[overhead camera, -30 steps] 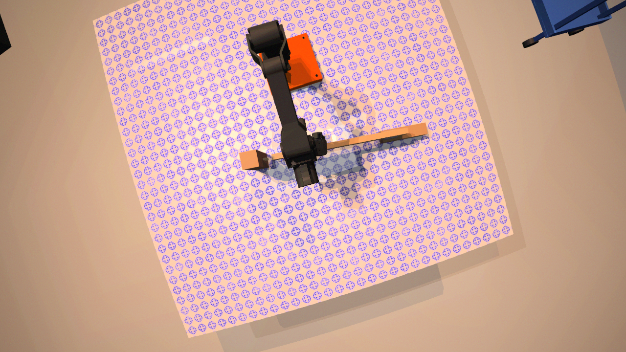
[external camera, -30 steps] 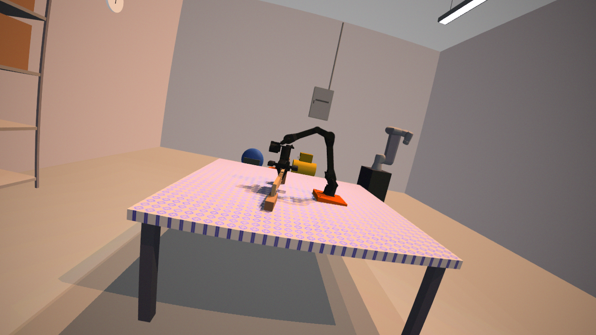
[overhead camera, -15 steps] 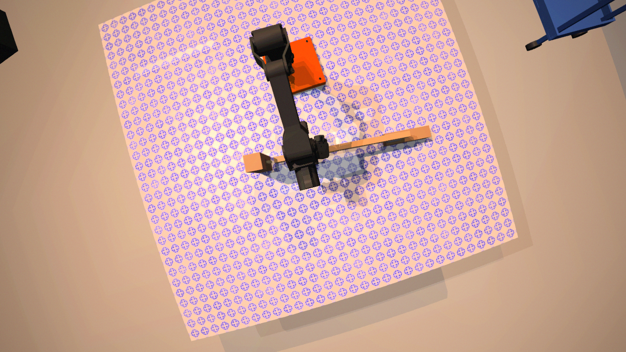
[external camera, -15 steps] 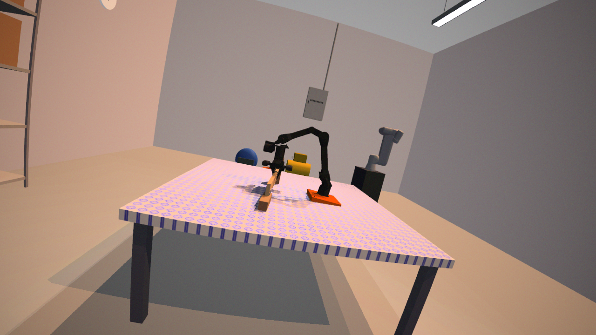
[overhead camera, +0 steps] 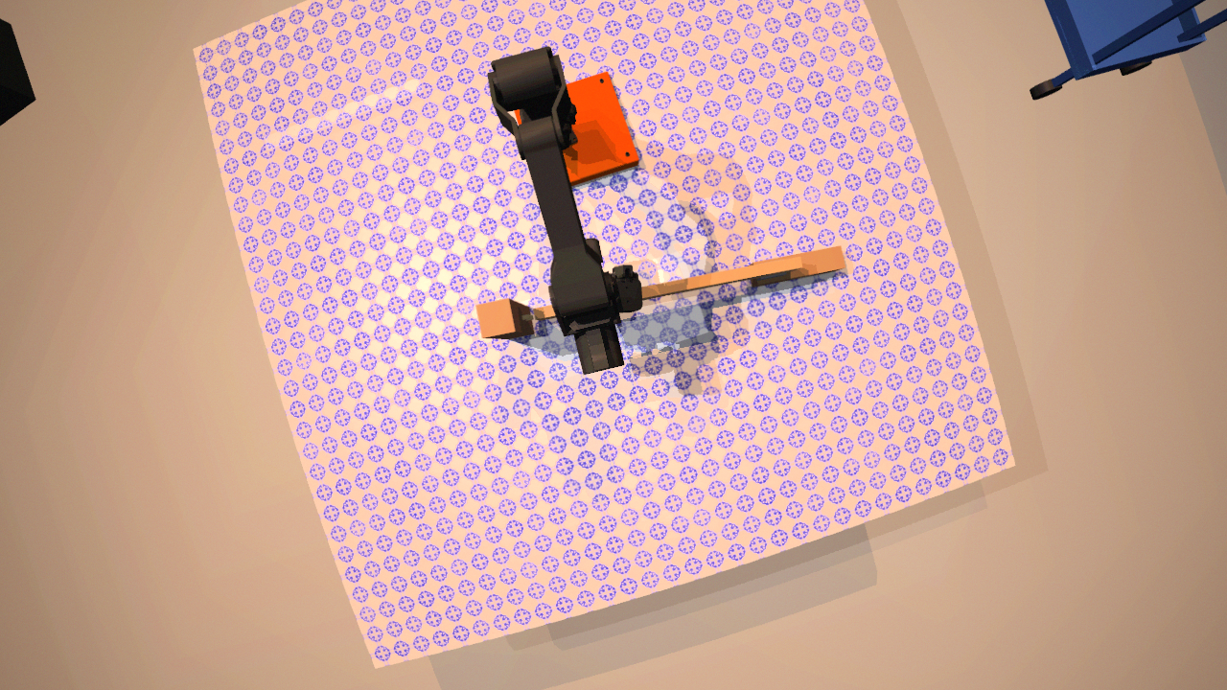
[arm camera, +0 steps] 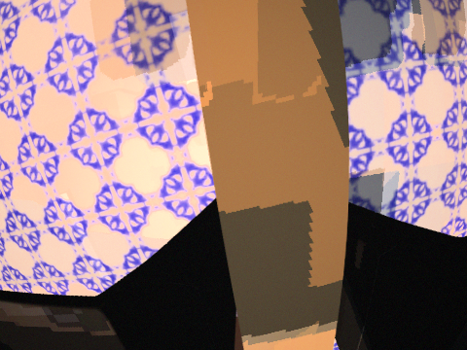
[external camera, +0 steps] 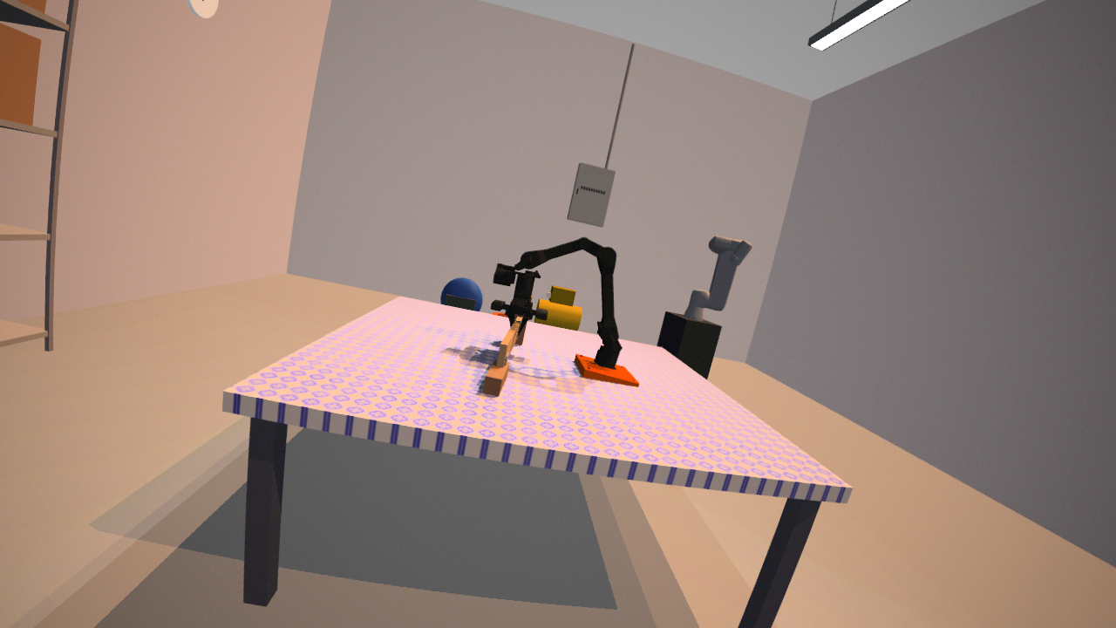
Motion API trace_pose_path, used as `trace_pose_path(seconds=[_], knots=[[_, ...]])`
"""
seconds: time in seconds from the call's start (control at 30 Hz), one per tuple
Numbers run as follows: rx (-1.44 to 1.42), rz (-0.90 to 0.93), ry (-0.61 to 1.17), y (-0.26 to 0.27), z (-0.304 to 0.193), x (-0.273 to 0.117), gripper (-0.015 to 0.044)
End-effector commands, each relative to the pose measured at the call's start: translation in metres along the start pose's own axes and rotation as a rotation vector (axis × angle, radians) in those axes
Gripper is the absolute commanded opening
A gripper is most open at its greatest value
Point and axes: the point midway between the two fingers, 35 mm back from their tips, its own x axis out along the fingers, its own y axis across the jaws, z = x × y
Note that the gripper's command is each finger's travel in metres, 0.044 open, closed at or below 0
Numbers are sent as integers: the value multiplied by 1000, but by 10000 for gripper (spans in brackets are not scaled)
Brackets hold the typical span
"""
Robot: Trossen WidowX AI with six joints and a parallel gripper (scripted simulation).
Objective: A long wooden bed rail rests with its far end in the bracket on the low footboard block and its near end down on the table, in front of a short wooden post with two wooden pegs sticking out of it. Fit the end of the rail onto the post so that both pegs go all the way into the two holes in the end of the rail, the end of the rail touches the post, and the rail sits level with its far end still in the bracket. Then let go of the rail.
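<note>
The long wooden rail (overhead camera: 711,279) (external camera: 507,344) (arm camera: 282,160) runs from the footboard block (overhead camera: 826,259) (external camera: 493,381) towards the wooden post (overhead camera: 496,319). Its far end is at the block's bracket. Its near end is just beside the post; a short peg (overhead camera: 527,317) shows in the small gap between them. The second peg is not distinct, and I cannot tell whether either peg tip is inside a hole. My gripper (external camera: 517,320) (arm camera: 261,205) points down and is shut on the rail, nearer the post end. In the top view the arm hides the fingers and part of the rail.
The arm's orange base plate (overhead camera: 605,128) (external camera: 606,371) is on the patterned table (overhead camera: 686,515) (external camera: 624,437), to one side of the rail. The arm reaches across from it to the rail. A blue cart (overhead camera: 1123,38) stands off the table.
</note>
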Motion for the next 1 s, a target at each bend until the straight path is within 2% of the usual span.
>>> trace_pose_path(seconds=[0.0,0.97], knots=[[-3,-11,1,-2,-2,-3,0],[-2,-11,2,-3,-10,0,0]])
